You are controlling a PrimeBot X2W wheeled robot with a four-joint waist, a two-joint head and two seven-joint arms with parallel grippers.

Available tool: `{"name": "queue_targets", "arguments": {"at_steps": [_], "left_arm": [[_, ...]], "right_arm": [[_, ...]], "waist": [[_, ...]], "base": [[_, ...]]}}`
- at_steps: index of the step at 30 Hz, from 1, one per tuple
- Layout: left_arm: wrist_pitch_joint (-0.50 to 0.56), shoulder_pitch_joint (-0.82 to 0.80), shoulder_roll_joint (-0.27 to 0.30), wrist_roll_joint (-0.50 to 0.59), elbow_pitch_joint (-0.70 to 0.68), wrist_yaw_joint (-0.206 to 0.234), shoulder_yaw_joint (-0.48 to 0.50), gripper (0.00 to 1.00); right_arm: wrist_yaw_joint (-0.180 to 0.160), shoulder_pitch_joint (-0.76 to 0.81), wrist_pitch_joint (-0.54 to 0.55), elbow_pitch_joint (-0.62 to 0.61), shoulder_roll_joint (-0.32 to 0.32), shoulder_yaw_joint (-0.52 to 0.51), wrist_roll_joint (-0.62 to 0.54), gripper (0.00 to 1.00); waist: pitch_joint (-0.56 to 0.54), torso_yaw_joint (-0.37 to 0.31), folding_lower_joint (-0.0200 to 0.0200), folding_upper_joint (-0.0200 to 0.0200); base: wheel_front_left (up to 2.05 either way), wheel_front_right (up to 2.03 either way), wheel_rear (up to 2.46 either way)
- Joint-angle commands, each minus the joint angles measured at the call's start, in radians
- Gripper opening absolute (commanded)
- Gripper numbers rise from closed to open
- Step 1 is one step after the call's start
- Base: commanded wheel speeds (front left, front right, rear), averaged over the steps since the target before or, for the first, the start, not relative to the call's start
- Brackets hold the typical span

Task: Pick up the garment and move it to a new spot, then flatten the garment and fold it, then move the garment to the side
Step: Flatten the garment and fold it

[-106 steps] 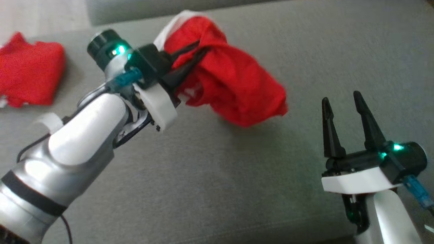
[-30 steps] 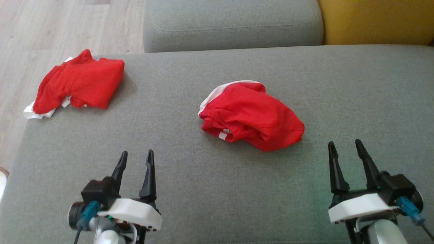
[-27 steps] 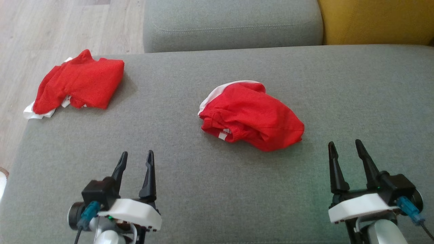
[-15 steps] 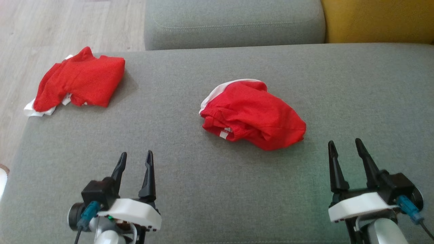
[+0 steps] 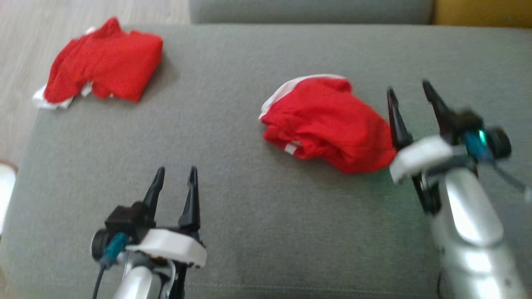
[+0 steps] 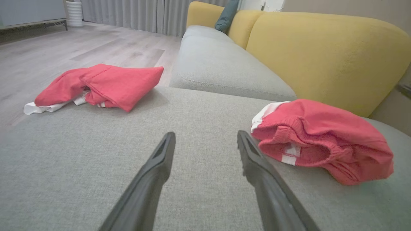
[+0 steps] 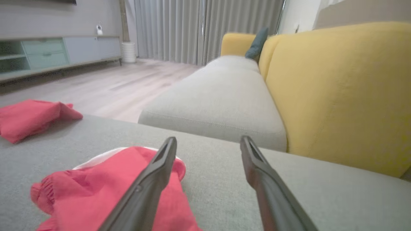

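Note:
A crumpled red garment point(image 5: 328, 124) with a white edge lies in a heap near the middle of the grey cushion point(image 5: 232, 174); it also shows as the red garment point(image 6: 321, 141) in the left wrist view and the red garment point(image 7: 106, 189) in the right wrist view. My right gripper point(image 5: 409, 93) stands open just right of the heap, its left finger over the cloth's right edge, nothing between the fingers. My left gripper point(image 5: 175, 171) is open near the front left, well apart from the heap. Its fingers point past the heap's left side.
A second red garment point(image 5: 104, 62) with white trim lies bunched at the cushion's far left corner, near the edge above the wooden floor point(image 5: 16, 50). Behind are another grey seat point(image 6: 218, 67) and a yellow backrest point(image 6: 321, 57).
My right arm has moved forward to the garment's right edge, still open. The head camera has tilted, shifting the whole picture. The left gripper has moved back and down. Earlier, the left gripper let go of the garment.

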Motion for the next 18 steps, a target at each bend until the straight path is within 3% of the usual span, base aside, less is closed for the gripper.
{"name": "queue_targets", "arguments": {"at_steps": [1, 8, 18], "left_arm": [[-0.012, -0.062, -0.003, 0.008, -0.038, -0.005, 0.022, 1.0], [-0.012, -0.098, -0.011, 0.004, -0.036, -0.011, 0.01, 1.0], [-0.012, -0.118, -0.014, -0.01, -0.034, -0.012, -0.017, 1.0]], "right_arm": [[0.008, -0.103, 0.035, 0.037, -0.009, 0.033, -0.017, 1.0], [0.008, -0.334, 0.148, 0.298, -0.091, 0.119, 0.0, 1.0], [0.008, -0.512, 0.294, 0.52, -0.177, 0.437, 0.158, 1.0]], "waist": [[0.052, 0.044, -0.0001, 0.0], [0.13, 0.12, -0.0001, 0.0], [0.167, 0.187, -0.0001, 0.0]], "base": [[0.0, 0.0, 0.0], [0.0, 0.0, 0.0], [0.0, 0.0, 0.0]]}}
